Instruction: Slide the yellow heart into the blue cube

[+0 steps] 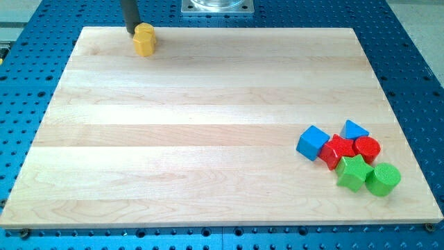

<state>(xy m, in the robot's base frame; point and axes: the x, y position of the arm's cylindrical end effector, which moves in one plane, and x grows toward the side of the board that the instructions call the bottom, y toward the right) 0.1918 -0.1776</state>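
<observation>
The yellow heart lies near the top left corner of the wooden board. My tip is at the heart's upper left side, touching or almost touching it. The blue cube sits far off at the view's right, at the left end of a cluster of blocks. A wide stretch of board lies between the heart and the cube.
Next to the blue cube are a red block, a blue triangular block, a red cylinder, a green star-shaped block and a green cylinder. The board rests on a blue perforated table.
</observation>
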